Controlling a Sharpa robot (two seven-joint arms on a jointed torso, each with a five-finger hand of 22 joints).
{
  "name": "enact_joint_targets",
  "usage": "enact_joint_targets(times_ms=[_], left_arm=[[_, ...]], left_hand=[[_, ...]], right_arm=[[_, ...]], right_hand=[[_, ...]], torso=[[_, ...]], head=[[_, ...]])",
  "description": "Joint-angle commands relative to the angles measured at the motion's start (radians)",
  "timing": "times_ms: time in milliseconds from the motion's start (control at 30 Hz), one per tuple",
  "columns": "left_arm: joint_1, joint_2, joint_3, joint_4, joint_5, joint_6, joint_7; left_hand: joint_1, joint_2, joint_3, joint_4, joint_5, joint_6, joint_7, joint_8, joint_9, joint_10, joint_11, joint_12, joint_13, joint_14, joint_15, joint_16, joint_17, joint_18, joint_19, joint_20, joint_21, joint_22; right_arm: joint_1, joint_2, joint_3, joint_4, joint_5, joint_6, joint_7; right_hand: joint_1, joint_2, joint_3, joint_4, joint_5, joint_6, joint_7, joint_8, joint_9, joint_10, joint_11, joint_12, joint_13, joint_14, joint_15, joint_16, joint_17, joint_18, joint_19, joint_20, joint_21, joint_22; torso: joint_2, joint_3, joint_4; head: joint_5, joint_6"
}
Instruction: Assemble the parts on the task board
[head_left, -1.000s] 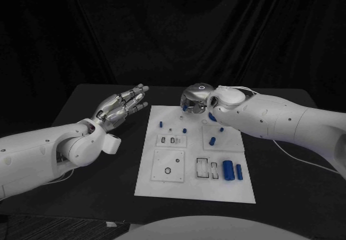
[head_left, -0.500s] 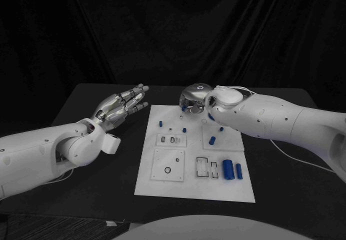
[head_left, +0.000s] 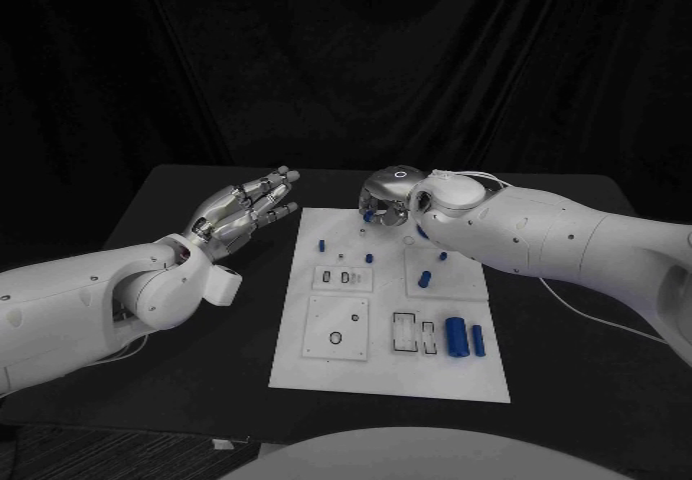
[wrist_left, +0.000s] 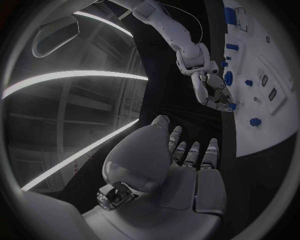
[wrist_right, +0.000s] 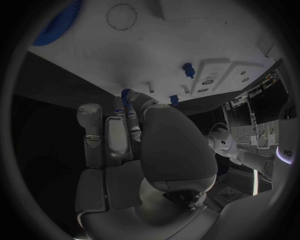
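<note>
The task board (head_left: 389, 330) lies in the middle of the black table (head_left: 188, 340), and the right hand (head_left: 387, 203) hangs over its far edge, fingers curled down toward a small blue part (head_left: 372, 211) right at its fingertips. In the left wrist view that part (wrist_left: 232, 106) sits at the tips of the right hand (wrist_left: 212, 92), so I judge it pinched, though the contact itself is too small to be sure. Over the last second this hand has barely shifted, only drawing slightly back along the far edge, which suggests the part, already held for some seconds, is being set down there. Nearer the robot than that hand, several blue parts stand on the board: a large cylinder (head_left: 456, 339) and a slimmer one beside it, and small pegs (head_left: 426, 280) between. The left hand (head_left: 248, 208) hovers off the board beside its left edge, palm facing sideways, fingers spread and holding nothing, unmoved since a second ago. Bare table lies all around the board, so both hands have free room; the tight spot is the far edge, where board and table end close behind the right hand.
</note>
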Motion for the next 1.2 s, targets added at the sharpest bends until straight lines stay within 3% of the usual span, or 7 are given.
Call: enact_joint_targets(times_ms=[33, 267, 500, 833, 900, 1000, 1200], left_arm=[[0.002, 0.002, 0.001, 0.001, 0.0, 0.013, 0.01], [0.002, 0.001, 0.001, 0.0, 0.0, 0.014, 0.01], [0.002, 0.002, 0.001, -0.004, 0.0, 0.016, 0.01], [0.001, 0.002, 0.001, -0.018, -0.015, 0.023, 0.011], [0.001, 0.0, 0.001, -0.019, -0.017, 0.023, 0.011], [0.001, -0.003, 0.001, -0.019, -0.018, 0.024, 0.012], [-0.001, -0.008, 0.001, -0.02, -0.019, 0.028, 0.012]], left_hand=[[0.012, 0.001, 0.005, -0.001, 0.007, 0.006, 0.001, 0.004, 0.001, -0.002, 0.007, 0.0, 0.001, 0.001, 0.004, 0.006, 0.001, 0.01, 0.006, 0.004, 0.004, 0.001], [0.012, 0.001, 0.006, -0.001, 0.007, 0.005, 0.001, 0.004, 0.001, -0.002, 0.007, 0.0, 0.0, 0.002, 0.005, 0.007, 0.002, 0.01, 0.006, 0.004, 0.005, 0.001], [0.012, 0.001, 0.006, -0.001, 0.007, 0.006, 0.001, 0.004, 0.001, -0.002, 0.007, 0.0, 0.0, 0.002, 0.005, 0.007, 0.002, 0.01, 0.007, 0.005, 0.005, 0.001], [0.013, 0.001, 0.007, -0.001, 0.007, 0.003, 0.001, 0.004, 0.0, -0.003, 0.008, -0.001, 0.0, 0.003, 0.006, 0.008, 0.002, 0.01, 0.008, 0.005, 0.006, 0.002], [0.013, 0.001, 0.007, -0.001, 0.007, 0.003, 0.001, 0.004, 0.0, -0.003, 0.008, -0.001, 0.0, 0.003, 0.006, 0.008, 0.002, 0.01, 0.008, 0.005, 0.006, 0.002], [0.013, 0.001, 0.007, -0.001, 0.007, 0.003, 0.001, 0.004, 0.0, -0.003, 0.008, -0.001, 0.0, 0.003, 0.006, 0.008, 0.002, 0.01, 0.008, 0.005, 0.006, 0.002], [0.013, 0.001, 0.007, -0.001, 0.007, 0.003, 0.001, 0.004, 0.0, -0.003, 0.008, -0.001, 0.0, 0.003, 0.006, 0.008, 0.002, 0.01, 0.008, 0.005, 0.006, 0.002]], right_arm=[[-0.003, -0.001, 0.0, 0.001, -0.004, 0.023, -0.026], [-0.003, -0.009, 0.0, 0.005, -0.004, 0.026, -0.042], [0.0, -0.041, 0.0, 0.025, -0.003, -0.082, -0.012], [0.05, -0.211, 0.0, 0.197, 0.089, -0.194, 0.023], [0.056, -0.253, 0.0, 0.238, 0.125, -0.186, 0.016], [0.06, -0.308, 0.0, 0.286, 0.177, -0.153, -0.006], [0.049, -0.369, 0.0, 0.325, 0.231, -0.099, -0.068]], right_hand=[[-0.007, -0.011, 0.006, 0.003, -0.015, -0.029, -0.008, -0.019, -0.006, -0.022, 0.003, -0.015, -0.002, -0.009, 0.004, -0.009, -0.008, -0.005, -0.016, 0.001, -0.01, -0.004], [-0.041, -0.031, -0.049, 0.02, -0.145, -0.297, -0.081, -0.049, -0.086, -0.226, 0.017, -0.095, -0.014, -0.062, 0.018, -0.059, -0.081, 0.008, -0.085, 0.019, -0.093, -0.06], [-0.034, -0.024, -0.131, 0.045, -0.17, -0.443, -0.094, -0.057, -0.14, -0.303, 0.018, -0.091, 0.0, -0.076, 0.023, -0.062, -0.092, 0.011, -0.093, 0.022, -0.119, -0.063], [-0.008, 0.008, -0.156, 0.099, -0.17, -0.287, -0.065, -0.019, -0.131, -0.141, 0.015, 0.055, 0.059, -0.068, 0.02, -0.053, -0.089, 0.015, -0.083, 0.019, -0.142, -0.062], [-0.021, 0.008, -0.164, 0.112, -0.183, -0.223, -0.029, 0.006, -0.121, 0.009, -0.017, 0.166, 0.11, -0.12, 0.018, -0.135, -0.206, 0.032, -0.139, 0.017, -0.225, -0.135], [-0.062, 0.008, -0.188, 0.144, -0.191, -0.196, -0.023, 0.006, -0.122, 0.072, -0.053, 0.359, 0.242, -0.232, 0.004, -0.346, -0.448, 0.048, -0.206, 0.003, -0.35, -0.217], [-0.111, 0.008, -0.218, 0.183, -0.189, -0.168, -0.023, 0.008, -0.097, 0.122, -0.07, 0.794, 0.667, 0.01, -0.019, 0.077, 0.158, -0.003, -0.018, -0.015, -0.134, 0.009]], torso=[[0.0, -0.0004, 0.0003], [0.0, 0.0001, -0.0005], [-0.001, 0.0007, -0.001], [-0.003, 0.0003, -0.0023], [-0.004, 0.0001, -0.0026], [-0.007, -0.0005, -0.0035], [-0.011, -0.0019, -0.0069]], head=[[0.0, -0.001], [0.003, -0.001], [0.005, 0.007], [0.007, 0.021], [0.008, 0.021], [0.008, 0.022], [0.011, 0.019]])
